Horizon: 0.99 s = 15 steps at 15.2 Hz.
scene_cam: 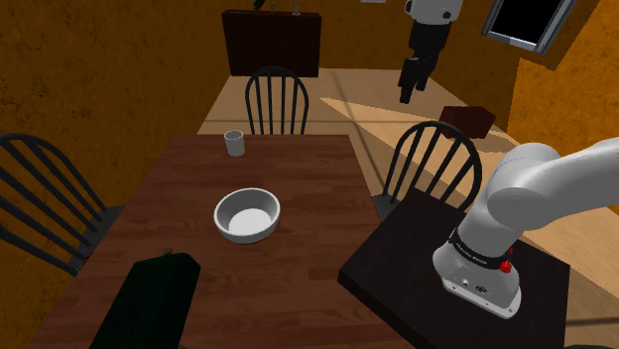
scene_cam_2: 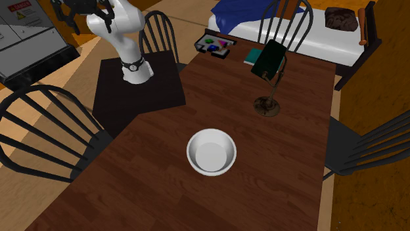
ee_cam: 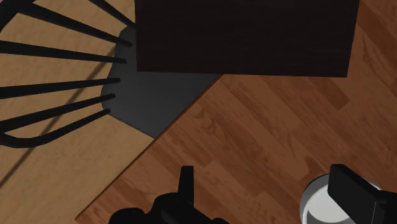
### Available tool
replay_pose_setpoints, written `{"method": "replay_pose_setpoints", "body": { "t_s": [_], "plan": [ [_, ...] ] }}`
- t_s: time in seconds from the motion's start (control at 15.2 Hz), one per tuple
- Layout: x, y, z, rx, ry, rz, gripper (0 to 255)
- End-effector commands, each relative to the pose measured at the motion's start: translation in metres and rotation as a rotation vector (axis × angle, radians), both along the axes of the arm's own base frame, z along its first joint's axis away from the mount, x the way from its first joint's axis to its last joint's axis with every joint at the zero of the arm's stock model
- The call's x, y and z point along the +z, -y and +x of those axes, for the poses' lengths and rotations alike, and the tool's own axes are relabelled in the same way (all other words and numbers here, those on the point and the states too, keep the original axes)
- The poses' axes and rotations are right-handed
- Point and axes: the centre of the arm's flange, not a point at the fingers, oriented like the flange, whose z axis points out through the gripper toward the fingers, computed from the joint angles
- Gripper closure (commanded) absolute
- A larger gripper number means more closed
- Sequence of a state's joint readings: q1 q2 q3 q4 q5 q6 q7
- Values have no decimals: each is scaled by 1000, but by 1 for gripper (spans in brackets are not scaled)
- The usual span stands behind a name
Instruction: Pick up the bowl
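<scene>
Black gripper (ee_cam: 263,172) spread wide over wood-grain table (ee_cam: 254,127) w/ smooth round white bowl (ee_cam: 313,207).

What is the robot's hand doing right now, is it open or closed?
Gripper: open, holding nothing; the white bowl is not between its fingers.

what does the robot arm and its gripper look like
The arm is smooth white with rounded links, a black band and a small red button near its base. The gripper is all black, with two blocky fingers.
</scene>
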State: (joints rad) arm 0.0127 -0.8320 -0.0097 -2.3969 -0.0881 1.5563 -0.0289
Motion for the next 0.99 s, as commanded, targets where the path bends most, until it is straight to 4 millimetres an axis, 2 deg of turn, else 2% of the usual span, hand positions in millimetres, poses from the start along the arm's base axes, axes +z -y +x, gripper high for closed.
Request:
{"method": "replay_pose_setpoints", "body": {
  "t_s": [0.0,0.92],
  "plan": [
    [0,0,0,0,0,0,0],
    [-133,-61,109,1,-8,51,0]
  ]
}}
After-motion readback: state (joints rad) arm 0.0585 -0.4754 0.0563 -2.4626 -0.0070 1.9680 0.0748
